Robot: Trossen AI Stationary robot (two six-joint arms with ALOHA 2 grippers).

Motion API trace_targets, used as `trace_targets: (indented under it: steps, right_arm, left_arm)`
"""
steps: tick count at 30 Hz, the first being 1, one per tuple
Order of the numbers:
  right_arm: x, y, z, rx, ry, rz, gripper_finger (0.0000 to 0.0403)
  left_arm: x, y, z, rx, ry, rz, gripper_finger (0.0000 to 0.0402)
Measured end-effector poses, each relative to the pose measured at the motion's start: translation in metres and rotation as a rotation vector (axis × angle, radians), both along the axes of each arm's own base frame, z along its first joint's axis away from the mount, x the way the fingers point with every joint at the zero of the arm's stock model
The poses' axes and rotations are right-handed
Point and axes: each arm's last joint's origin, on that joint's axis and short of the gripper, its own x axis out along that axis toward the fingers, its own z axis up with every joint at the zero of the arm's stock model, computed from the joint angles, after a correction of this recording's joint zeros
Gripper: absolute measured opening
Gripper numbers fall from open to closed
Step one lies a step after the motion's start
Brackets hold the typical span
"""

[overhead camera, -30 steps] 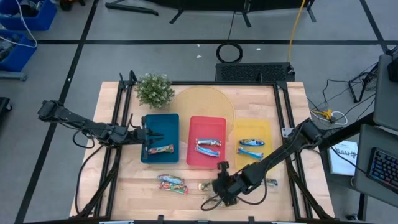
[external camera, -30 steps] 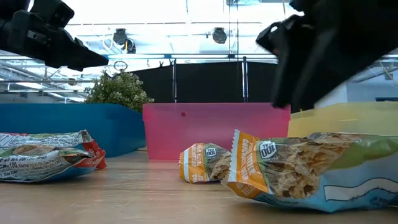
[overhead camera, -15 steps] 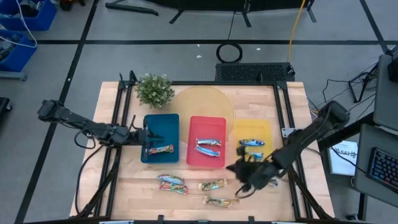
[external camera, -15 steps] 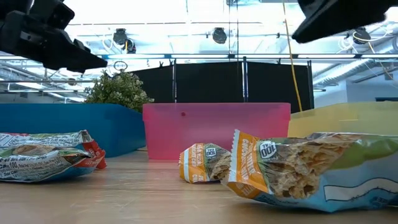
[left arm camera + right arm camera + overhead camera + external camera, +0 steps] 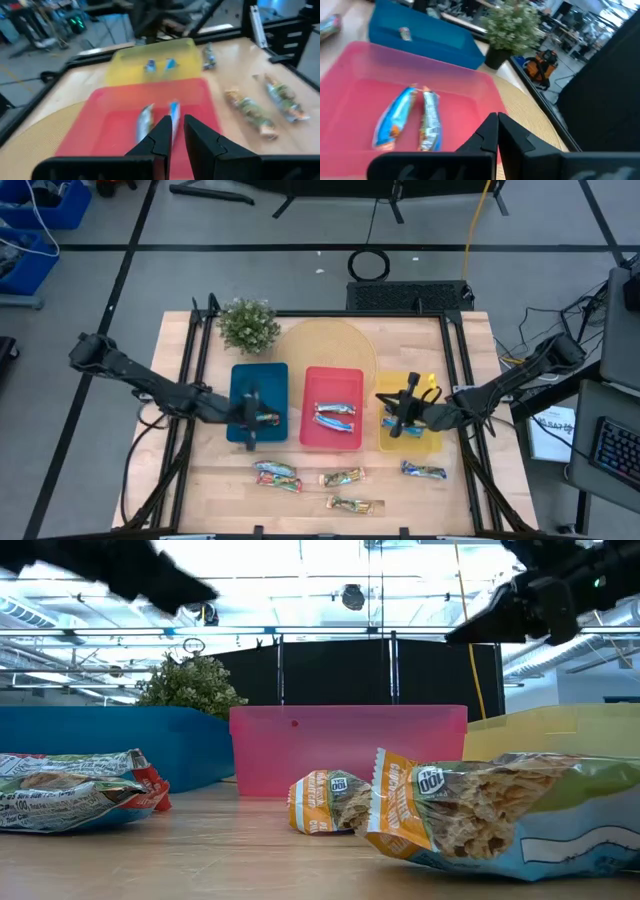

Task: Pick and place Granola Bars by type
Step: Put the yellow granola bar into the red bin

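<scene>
Three trays stand in a row: blue (image 5: 275, 380), pink (image 5: 345, 375), yellow (image 5: 425, 385). A multicolour granola bar (image 5: 266, 418) lies in the blue tray, two blue-and-silver ones (image 5: 334, 416) in the pink, and two blue ones show in the yellow. Loose bars lie on the table near its front edge: a multicolour pair (image 5: 277, 475), two orange-green ones (image 5: 342, 477) (image 5: 355, 504) and a blue one (image 5: 424, 471). My left gripper (image 5: 248, 423) hangs over the blue tray, fingers a narrow gap apart (image 5: 178, 131) with nothing between. My right gripper (image 5: 398, 412) hovers shut and empty (image 5: 497, 124) over the yellow tray.
A potted plant (image 5: 248, 324) stands at the far left behind the blue tray, and a round yellowish mat (image 5: 325, 345) lies behind the pink one. Black frame rails (image 5: 190, 410) run along both table sides. Bare wood shows in front of the trays around the loose bars.
My right gripper has swung from the loose bars at the front middle up and toward the far right, ending above the yellow tray. My left gripper has shifted toward the near edge and slightly right over the blue tray. No bar has moved.
</scene>
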Motion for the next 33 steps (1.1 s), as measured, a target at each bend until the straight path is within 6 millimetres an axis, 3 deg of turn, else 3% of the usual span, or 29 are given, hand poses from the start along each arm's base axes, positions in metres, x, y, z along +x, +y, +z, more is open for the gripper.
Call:
trace_targets:
  steps: [4,8,14,20,24,33]
  right_arm:
    - [-0.006,-0.008,-0.011,0.0,-0.005,-0.023,0.0001]
    - [-0.01,-0.013,-0.012,0.011,-0.02,-0.041,0.0001]
    - [-0.012,-0.014,-0.009,0.02,-0.037,-0.041,0.0001]
    - [-0.012,-0.014,-0.008,0.024,-0.046,-0.04,0.0]
    - [-0.012,-0.014,-0.007,0.025,-0.052,-0.04,0.0]
    - [-0.013,-0.014,-0.009,0.016,-0.034,-0.04,0.0]
  left_arm:
    - [0.046,-0.032,0.022,0.004,0.086,-0.106,0.0067]
    - [0.09,-0.073,0.028,0.017,0.174,-0.24,0.0105]
    - [0.146,-0.129,0.013,0.024,0.256,-0.334,0.0189]
    - [0.184,-0.173,-0.023,0.041,0.345,-0.424,0.0245]
    - [0.203,-0.185,-0.039,0.057,0.381,-0.417,0.0256]
    - [0.232,-0.182,-0.069,0.037,0.428,-0.312,0.0257]
